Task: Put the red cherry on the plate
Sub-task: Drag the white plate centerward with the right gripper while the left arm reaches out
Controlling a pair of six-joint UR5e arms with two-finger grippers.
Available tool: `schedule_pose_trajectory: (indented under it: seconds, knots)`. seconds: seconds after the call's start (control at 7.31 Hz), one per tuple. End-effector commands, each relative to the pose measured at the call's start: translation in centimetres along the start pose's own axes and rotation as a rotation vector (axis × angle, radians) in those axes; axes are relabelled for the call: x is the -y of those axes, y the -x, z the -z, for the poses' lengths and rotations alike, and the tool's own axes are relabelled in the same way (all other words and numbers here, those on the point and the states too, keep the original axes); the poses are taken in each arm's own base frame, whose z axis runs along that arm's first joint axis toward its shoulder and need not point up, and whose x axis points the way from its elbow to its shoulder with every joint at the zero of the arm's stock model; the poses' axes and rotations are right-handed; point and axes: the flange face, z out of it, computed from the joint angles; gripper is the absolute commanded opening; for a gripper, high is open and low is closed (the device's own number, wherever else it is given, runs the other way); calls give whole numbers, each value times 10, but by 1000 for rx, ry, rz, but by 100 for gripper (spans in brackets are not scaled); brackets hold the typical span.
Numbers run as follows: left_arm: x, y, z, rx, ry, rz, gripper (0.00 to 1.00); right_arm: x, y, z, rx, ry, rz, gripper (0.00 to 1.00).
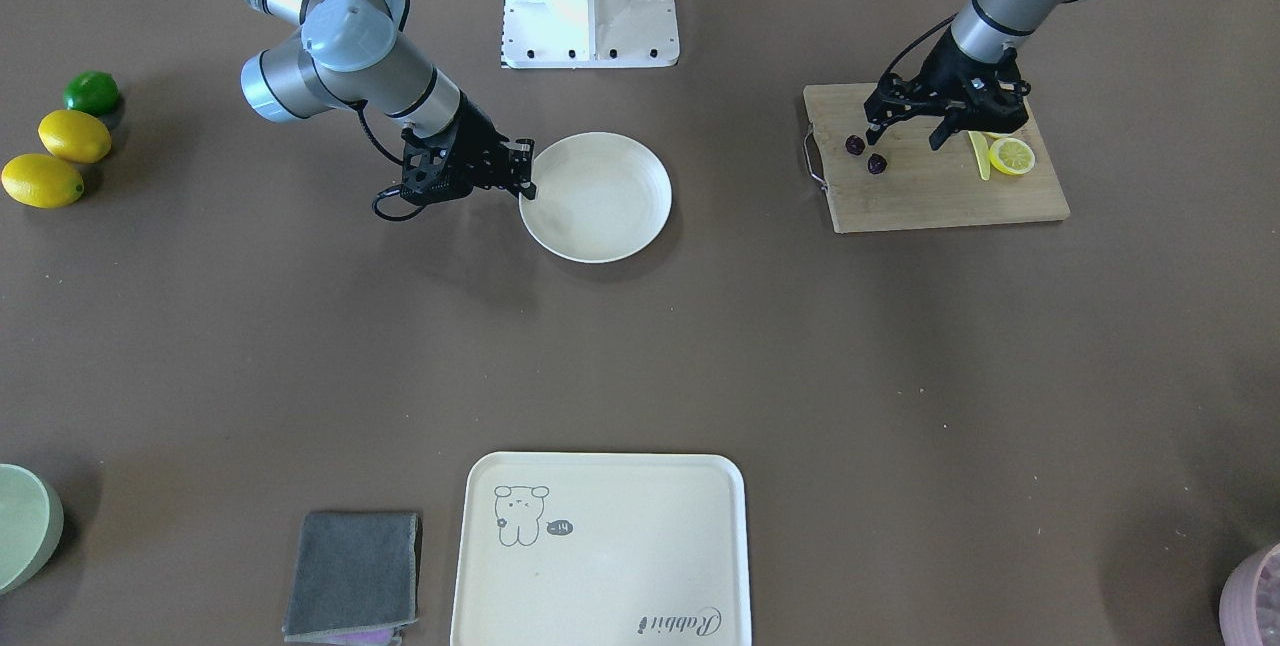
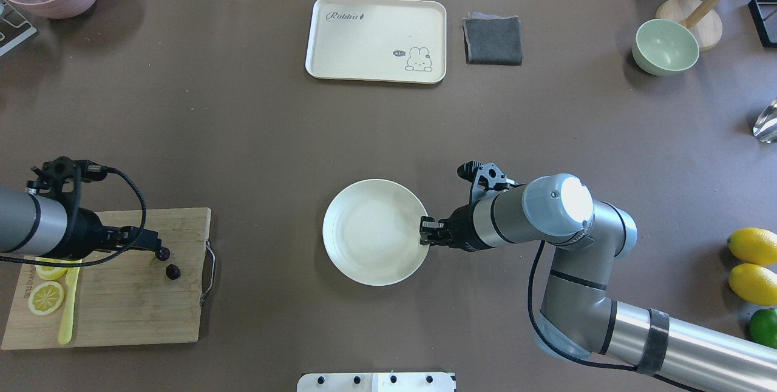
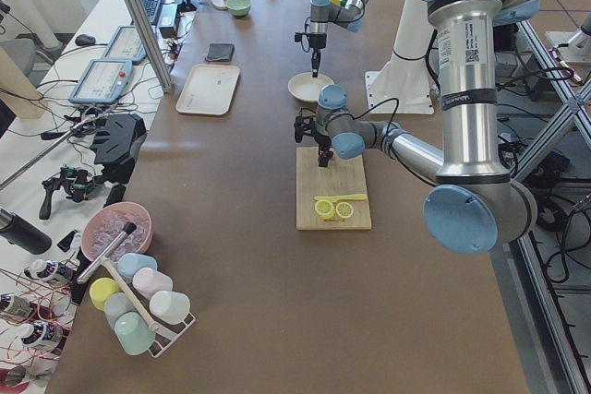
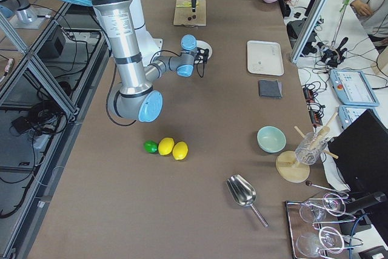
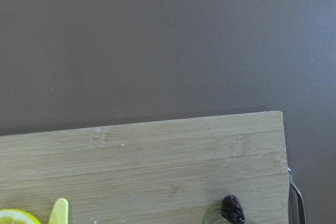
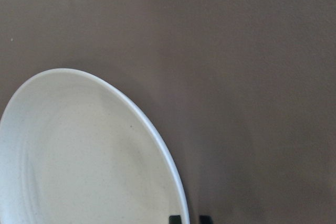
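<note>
Second red cherry (image 2: 173,271) seen overhead and from the front

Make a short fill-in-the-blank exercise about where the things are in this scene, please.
1. The red cherry lies on the wooden ____.
2. The right claw is at the rim of the ____.
3. The lemon slices lie beside a yellow ____.

Missing words: cutting board; plate; knife

The red cherry (image 2: 168,263) is sitting on the cutting board (image 2: 133,301) way over on the robot's left, with lemon slices (image 2: 47,297) lying further out. The plate (image 2: 370,243) is sitting mid-surface, the tray (image 2: 340,46) lying well beyond it.
</note>
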Motion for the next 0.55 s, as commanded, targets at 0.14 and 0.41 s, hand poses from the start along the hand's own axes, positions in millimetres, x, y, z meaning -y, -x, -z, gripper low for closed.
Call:
schedule_pose_trajectory:
  seconds: [0.14,0.41]
  knots:
    - [-1,-3,-18,14,12,8,87,13,3,41,43,-17,2,100]
    - [2,-8,-22,11,13,2,68,29,-6,65,48,7,-10,100]
